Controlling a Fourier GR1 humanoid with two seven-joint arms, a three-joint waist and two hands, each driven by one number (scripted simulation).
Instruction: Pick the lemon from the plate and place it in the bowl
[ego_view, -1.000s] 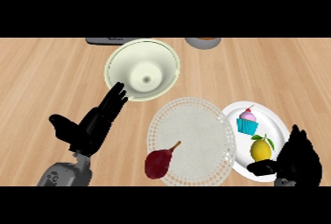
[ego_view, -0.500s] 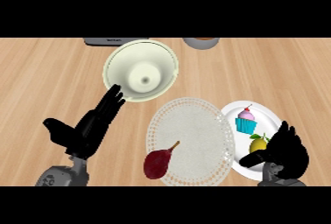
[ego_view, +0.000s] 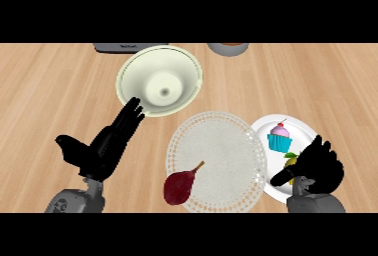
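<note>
The cream bowl (ego_view: 159, 80) stands at the upper middle of the wooden counter. At the right lies a white plate (ego_view: 263, 125) with a pink and blue cupcake (ego_view: 280, 138). Only a yellow sliver of the lemon (ego_view: 291, 158) shows on the plate, just below the cupcake. My right hand (ego_view: 316, 167) lies over the lemon, fingers extended across it and thumb out to the left, open. My left hand (ego_view: 107, 145) stays open at the left, straight fingers pointing up, their tips overlapping the bowl's lower left rim.
A round white lace mat (ego_view: 219, 150) lies between the hands, with a dark red pear (ego_view: 179, 186) at its lower left. A dark flat object (ego_view: 129, 47) and a grey round vessel (ego_view: 227, 48) sit at the far edge.
My right hand has moved up and left over the plate and now hides most of the lemon. The left hand has barely shifted.
</note>
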